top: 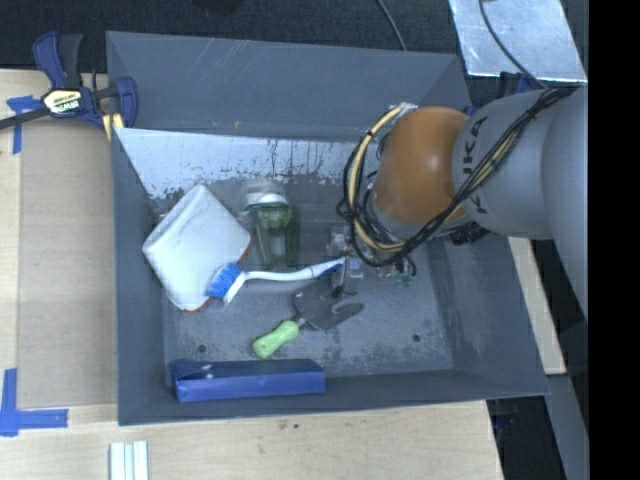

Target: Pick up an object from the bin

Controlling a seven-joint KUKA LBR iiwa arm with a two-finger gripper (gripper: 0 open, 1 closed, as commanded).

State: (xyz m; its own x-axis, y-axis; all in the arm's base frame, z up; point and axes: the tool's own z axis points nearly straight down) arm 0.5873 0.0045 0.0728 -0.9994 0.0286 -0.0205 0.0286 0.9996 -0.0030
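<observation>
At the left of the bin (300,78), a white pad (195,243) has the blue bristle end of a toothbrush (275,276) lying against it. If that brush were lifted by its far white tip, I judge it could pivot, drag on the pad and slip free. A clear glass (272,230) stands just behind the handle (an easy thing to knock over with a sideways nudge). Nearer the front lies a green-handled tool (300,326), and its dark head could get caught up alongside the brush. The hand (345,273) is low in the middle of the bin, at the toothbrush's white tip and just above that dark head. Tucked under the orange wrist cover, it may be spread or closed; I cannot tell which, or whether it holds anything.
</observation>
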